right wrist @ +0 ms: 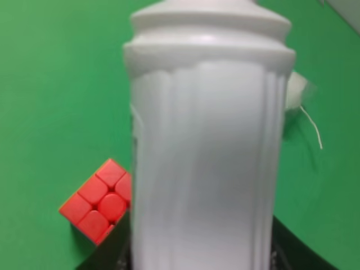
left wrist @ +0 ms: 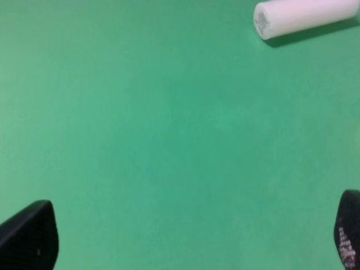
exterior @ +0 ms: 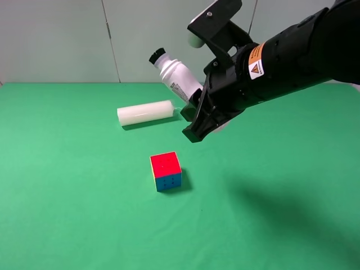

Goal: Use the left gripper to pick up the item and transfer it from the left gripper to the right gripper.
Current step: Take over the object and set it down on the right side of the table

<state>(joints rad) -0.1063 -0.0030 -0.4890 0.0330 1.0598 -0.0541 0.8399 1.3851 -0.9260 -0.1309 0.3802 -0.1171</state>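
Green bench (exterior: 67, 214) carries the puzzle cube (exterior: 166, 171) nearest. My left gripper (left wrist: 188, 239) is spread wide and empty over bare green. Farther back, my right gripper (exterior: 191, 121) clamps the bottle (exterior: 175, 76) by its body, lifted off the bench near the white cylinder (exterior: 145, 112). Judgement: handover looks complete, nothing left

The right arm (exterior: 292, 53) reaches in high and tips down. The right gripper (exterior: 193, 115) is closed tight on the body of the bottle (exterior: 175, 76). The left gripper (left wrist: 188, 236) faces the counter (left wrist: 169, 140), its fingers (left wrist: 28, 236) spread wide apart and holding nothing.
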